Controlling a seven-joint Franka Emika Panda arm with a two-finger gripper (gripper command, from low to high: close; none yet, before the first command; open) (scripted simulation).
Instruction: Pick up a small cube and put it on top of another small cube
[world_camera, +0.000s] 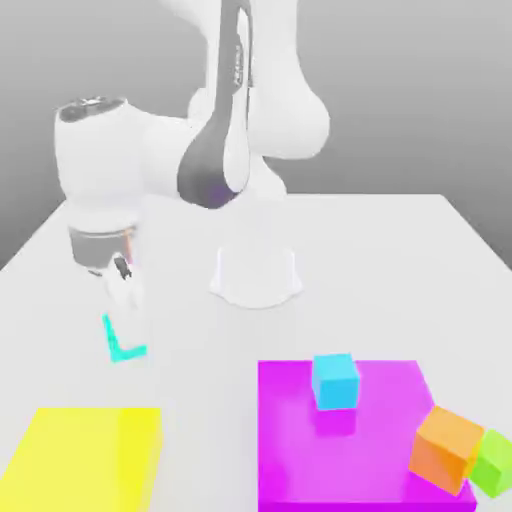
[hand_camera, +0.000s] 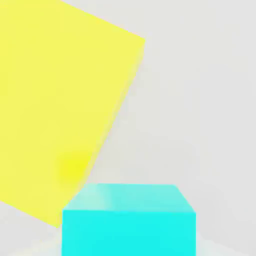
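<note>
So in the exterior view, the gripper is hanging at that view's left, and it's closing snugly on the turquoise cube. The jaws are standing only as wide as the cube is letting them, and a white finger is covering most of it, so just an L of turquoise is peeking out. Can't tell whether the cube is touching the table. A flat yellow block is sitting nearer, on the same side. Over on the exterior view's right, a purple slab is taking up a good chunk of the near table, with the sky-blue cube resting on its far part. An orange cube is sitting tilted by the slab's right edge, and a green cube is crowding in just beside it, partly hiding behind it.

In the hand view, the turquoise cube is showing large at the grip, and it's overlapping a corner of the yellow block. I can't tell from that how much room is separating them.
</note>
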